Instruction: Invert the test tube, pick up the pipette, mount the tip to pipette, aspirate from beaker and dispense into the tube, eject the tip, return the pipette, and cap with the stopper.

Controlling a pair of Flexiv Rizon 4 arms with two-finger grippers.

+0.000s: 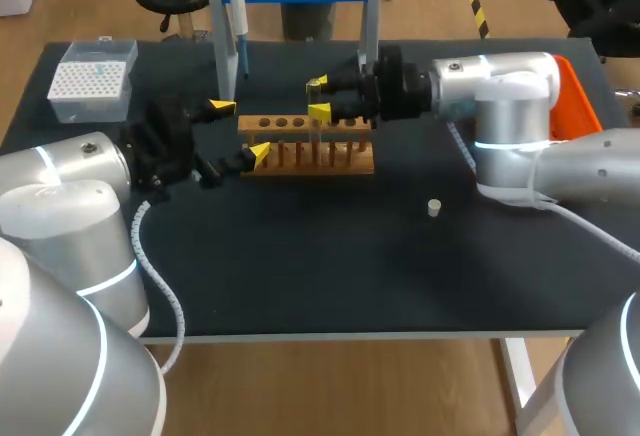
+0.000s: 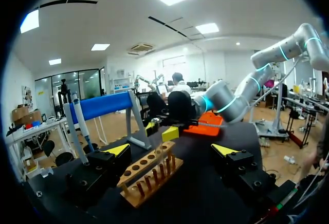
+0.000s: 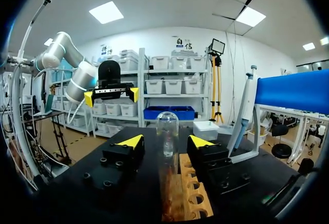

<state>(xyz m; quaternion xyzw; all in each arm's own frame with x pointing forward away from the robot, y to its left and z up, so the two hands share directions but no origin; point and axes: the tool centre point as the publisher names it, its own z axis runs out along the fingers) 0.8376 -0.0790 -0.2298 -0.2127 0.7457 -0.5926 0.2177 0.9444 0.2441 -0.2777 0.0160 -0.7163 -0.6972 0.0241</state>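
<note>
Barely begun: straddling clear glass test tube [image 3: 167, 131] with released right gripper [image 3: 166, 141], left gripper [image 1: 240, 130] likewise released; yet to fetch slim white pipette [image 1: 240, 26], small white stopper [image 1: 433, 207].

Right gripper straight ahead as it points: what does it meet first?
Likely the test tube, standing in the wooden rack, in line with the gap of the open right gripper; depth is unclear.
</note>
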